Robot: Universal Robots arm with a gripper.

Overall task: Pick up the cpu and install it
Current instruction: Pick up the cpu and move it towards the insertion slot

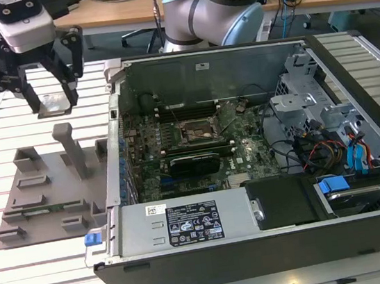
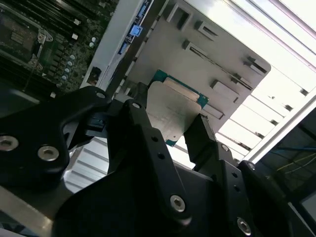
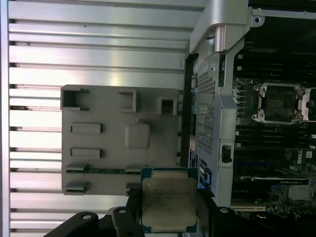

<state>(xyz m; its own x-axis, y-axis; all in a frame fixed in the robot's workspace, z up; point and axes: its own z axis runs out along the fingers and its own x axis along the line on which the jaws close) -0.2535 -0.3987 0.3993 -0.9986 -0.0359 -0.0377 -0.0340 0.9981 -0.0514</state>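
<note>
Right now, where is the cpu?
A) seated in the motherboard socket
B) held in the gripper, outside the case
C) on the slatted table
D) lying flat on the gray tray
B: the gripper clamps the cpu by its edges, lifted off the gray tray beside the computer case; the socket looks empty.

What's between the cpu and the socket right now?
In the first wrist view, the case wall stands between cpu and socket.

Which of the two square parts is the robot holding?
The cpu, the pale silver-topped square with a green rim clamped in the gripper outside the computer case. The other, the dark metal-framed socket, sits on the motherboard inside it.
</note>
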